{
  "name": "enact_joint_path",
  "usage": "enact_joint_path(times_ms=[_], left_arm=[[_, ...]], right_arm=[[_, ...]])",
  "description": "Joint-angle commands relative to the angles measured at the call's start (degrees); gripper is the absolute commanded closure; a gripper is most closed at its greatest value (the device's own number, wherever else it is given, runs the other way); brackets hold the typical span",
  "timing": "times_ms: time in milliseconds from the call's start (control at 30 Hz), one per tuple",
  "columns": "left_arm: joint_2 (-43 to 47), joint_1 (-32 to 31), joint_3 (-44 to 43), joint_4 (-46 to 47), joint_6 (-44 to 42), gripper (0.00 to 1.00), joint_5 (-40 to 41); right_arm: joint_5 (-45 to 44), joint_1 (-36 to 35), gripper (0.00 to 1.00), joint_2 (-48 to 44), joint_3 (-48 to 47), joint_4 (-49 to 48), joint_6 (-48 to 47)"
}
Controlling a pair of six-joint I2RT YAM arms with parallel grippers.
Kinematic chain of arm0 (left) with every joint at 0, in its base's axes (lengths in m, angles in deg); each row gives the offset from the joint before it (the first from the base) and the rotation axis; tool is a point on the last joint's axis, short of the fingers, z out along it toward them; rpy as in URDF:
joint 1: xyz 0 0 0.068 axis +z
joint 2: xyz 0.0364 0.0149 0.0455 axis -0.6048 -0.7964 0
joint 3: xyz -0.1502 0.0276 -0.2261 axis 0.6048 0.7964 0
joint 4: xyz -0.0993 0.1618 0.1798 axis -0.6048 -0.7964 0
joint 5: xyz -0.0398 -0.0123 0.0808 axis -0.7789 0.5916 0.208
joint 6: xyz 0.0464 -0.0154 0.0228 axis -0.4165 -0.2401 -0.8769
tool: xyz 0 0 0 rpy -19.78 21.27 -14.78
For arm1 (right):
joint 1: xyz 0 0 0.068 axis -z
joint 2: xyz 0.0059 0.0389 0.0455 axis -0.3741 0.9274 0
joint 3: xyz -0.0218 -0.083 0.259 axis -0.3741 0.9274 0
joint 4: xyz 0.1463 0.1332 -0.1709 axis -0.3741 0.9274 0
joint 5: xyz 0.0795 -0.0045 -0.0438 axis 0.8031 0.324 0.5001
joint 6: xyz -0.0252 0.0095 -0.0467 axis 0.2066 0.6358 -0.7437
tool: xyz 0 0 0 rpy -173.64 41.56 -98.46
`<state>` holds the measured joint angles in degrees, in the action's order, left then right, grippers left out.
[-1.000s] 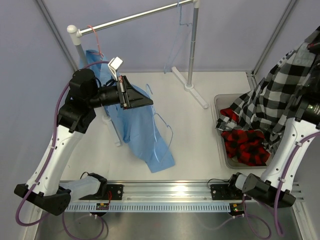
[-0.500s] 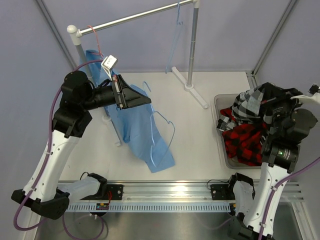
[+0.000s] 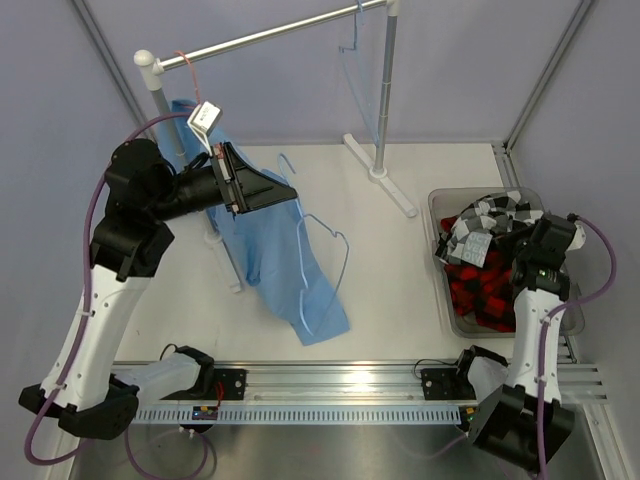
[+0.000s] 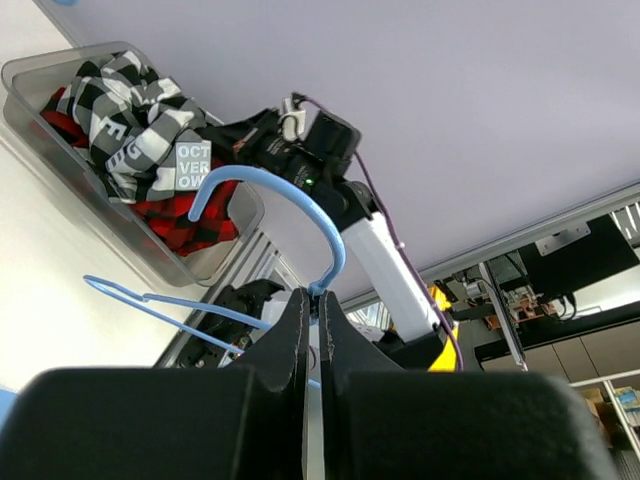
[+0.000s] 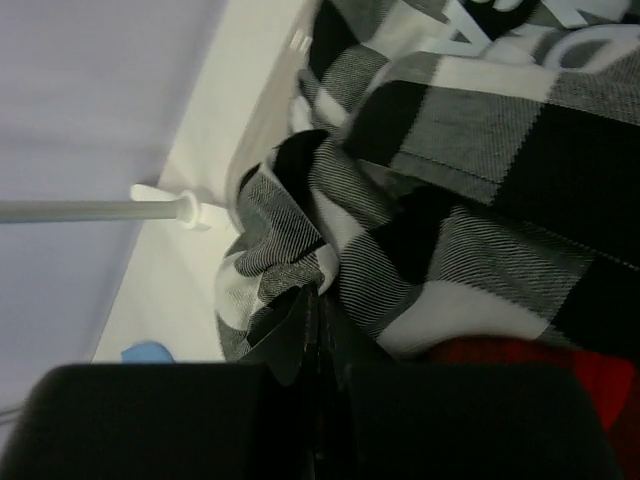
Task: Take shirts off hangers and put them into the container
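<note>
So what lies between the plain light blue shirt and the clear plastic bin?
Top view: the light blue wire hanger juts past the edge of the light blue shirt, then bare white tabletop up to the clear plastic bin.

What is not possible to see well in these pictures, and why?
- Top view: tips of the right gripper, under the right arm and the check shirt.
- All views: most of the red-and-black plaid shirt, under the check shirt.
- Top view: where the pink hanger meets the light blue shirt, behind the left arm.
- Left wrist view: the blue hanger, lower part cut off by the left gripper.
</note>
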<state>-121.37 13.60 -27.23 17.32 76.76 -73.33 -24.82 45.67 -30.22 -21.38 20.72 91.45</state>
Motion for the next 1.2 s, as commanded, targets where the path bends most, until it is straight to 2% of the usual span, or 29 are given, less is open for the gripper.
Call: enact_joint_path(times_ms=[0,100,133,200,267,300,367,400,567,633,667,767,800,833,900,1000,1067,1167], left_arm=[[0.4,-0.2,-3.4,-1.9,-1.1,1.0,2.3],[-1.5,-0.3,-7.0,-9.4,-4.1,1.0,4.8],[-4.1,-0.3,-8.6,-16.0,-6.5,1.0,7.3],[-7.3,-0.3,-12.3,-23.1,-9.3,1.0,11.1],[-10.8,-0.3,-16.9,-28.7,-12.3,1.0,14.1],[-11.7,-0.2,-18.2,-29.5,-13.1,1.0,17.0],[-14.3,-0.3,-22.0,-32.0,-15.6,1.0,20.0],[-15.1,-0.2,-22.9,-32.6,-16.5,1.0,22.6],[-17.4,-1.1,-22.7,-33.2,-22.6,1.0,28.0],[-18.7,-1.8,-23.3,-33.8,-25.2,1.0,30.3],[-18.9,-2.0,-24.3,-33.9,-25.8,1.0,30.8],[-20.1,-3.4,-25.7,-34.5,-27.2,1.0,33.7],[-20.6,-4.6,-26.9,-35.0,-27.6,1.0,35.5],[-21.6,-5.3,-27.6,-35.3,-27.9,1.0,36.2],[-23.0,-6.7,-29.5,-36.5,-28.0,1.0,38.0],[-25.0,-8.6,-30.8,-38.3,-28.1,1.0,39.8],[-26.0,-9.7,-32.1,-39.3,-28.2,1.0,41.0],[-26.7,-10.8,-33.0,-40.4,-28.3,1.0,41.7]], right_arm=[[-2.8,0.4,1.0,5.9,-0.1,2.9,1.8],[-3.7,0.4,1.0,11.4,-1.7,7.7,2.8],[-4.0,0.1,1.0,10.9,-1.6,8.2,2.3],[-4.0,-0.7,0.97,6.4,-1.2,6.7,0.6],[-3.8,-1.0,0.81,3.6,-3.5,8.2,-2.5],[-5.8,-3.5,0.64,4.2,-5.9,10.3,-3.9],[-5.0,-4.6,0.55,4.9,-12.1,12.3,-7.4],[-4.7,-5.8,0.46,4.9,-14.3,13.1,-7.9],[-1.0,-7.7,0.26,4.2,-31.0,17.5,-5.8],[3.3,-8.0,0.2,4.7,-38.4,18.3,-5.5],[4.9,-8.1,0.19,4.9,-40.8,19.0,-5.5],[19.0,-8.1,0.16,5.6,-47.2,16.9,-4.5],[30.3,-8.3,0.17,6.3,-48.3,16.1,-2.7],[35.1,-8.9,0.19,7.2,-49.5,14.9,-1.4],[43.9,-14.6,0.21,7.1,-49.8,15.0,-0.6],[47.1,-22.8,0.21,6.6,-50.5,23.0,-4.7],[45.7,-25.8,0.21,7.1,-51.9,33.3,-11.9],[45.2,-28.4,0.3,8.5,-52.4,40.2,-16.8]])
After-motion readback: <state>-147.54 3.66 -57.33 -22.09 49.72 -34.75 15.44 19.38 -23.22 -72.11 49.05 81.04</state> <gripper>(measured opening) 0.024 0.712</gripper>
